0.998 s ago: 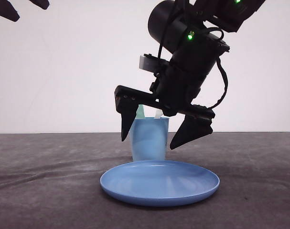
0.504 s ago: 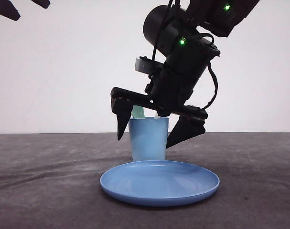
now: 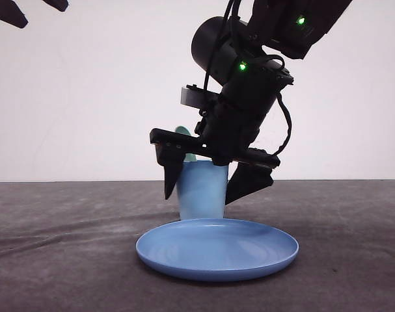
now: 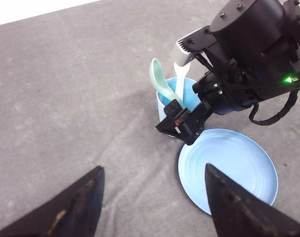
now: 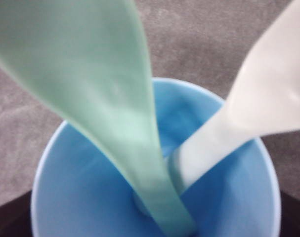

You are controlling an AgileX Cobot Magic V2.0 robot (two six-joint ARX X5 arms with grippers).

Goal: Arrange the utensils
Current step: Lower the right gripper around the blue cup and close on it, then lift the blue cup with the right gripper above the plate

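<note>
The light blue cup (image 3: 200, 192) stands behind the blue plate (image 3: 275, 253). In it lean the mint-green spoon (image 4: 159, 81) and the white spoon (image 4: 180, 86); the green spoon's bowl (image 3: 183, 134) pokes up past the right gripper's finger bar. My right gripper (image 3: 200, 197) is open, one finger on each side of the cup. Its wrist view looks straight down into the cup (image 5: 229, 202), with the two spoons (image 5: 258, 98) close and blurred. My left gripper (image 4: 153, 167) is open and empty, high above the cloth to the left.
A grey cloth (image 3: 60, 247) covers the table. The plate (image 4: 229, 173) is bare and lies just in front of the cup. The left gripper's fingers (image 3: 7, 13) hang at the top left of the front view.
The right gripper has come down and shifted slightly left around the cup. The green spoon's top now shows above its finger bar. The left gripper has not moved.
</note>
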